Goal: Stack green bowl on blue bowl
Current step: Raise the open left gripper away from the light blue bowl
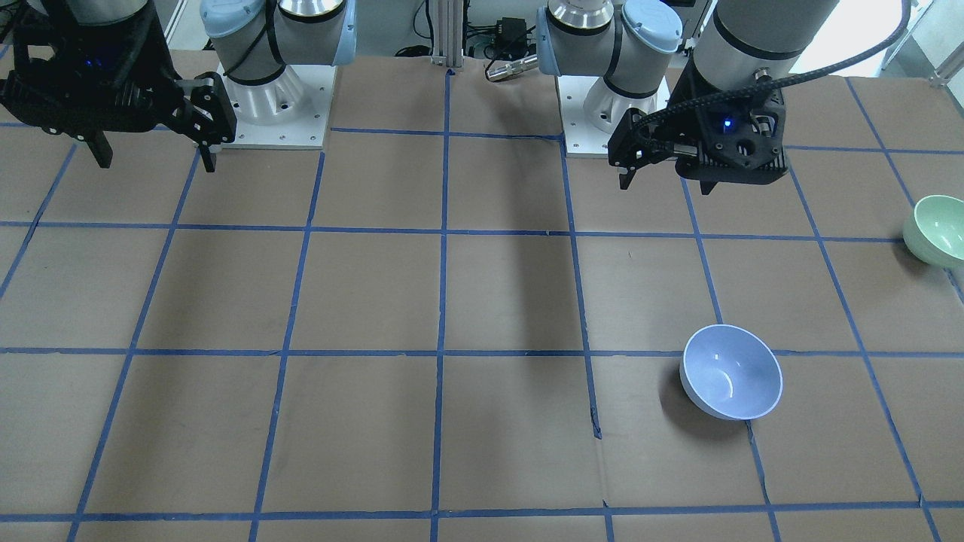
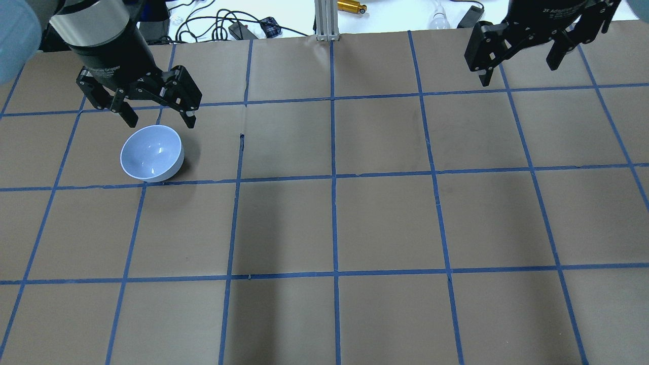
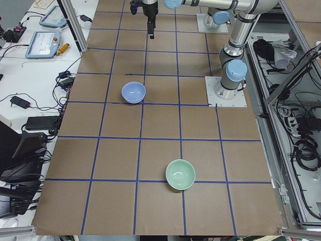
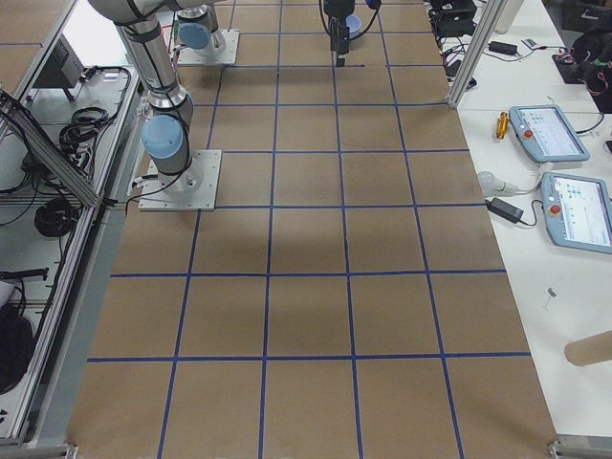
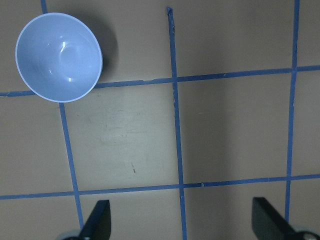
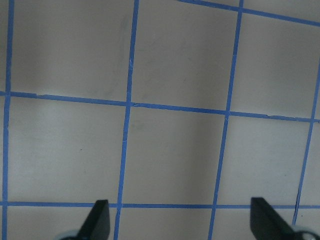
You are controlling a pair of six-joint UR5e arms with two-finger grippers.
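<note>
At the left end of the table point(image 1: 482, 301), well apart from the blue bowl point(image 2: 151, 153), the green bowl point(image 1: 938, 229) sits upright; the left gripper point(image 2: 159, 120), wide and empty, is nearer than the wide, empty right gripper point(image 2: 518, 71).

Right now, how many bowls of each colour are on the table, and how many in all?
green bowl: 1
blue bowl: 1
Total: 2
</note>
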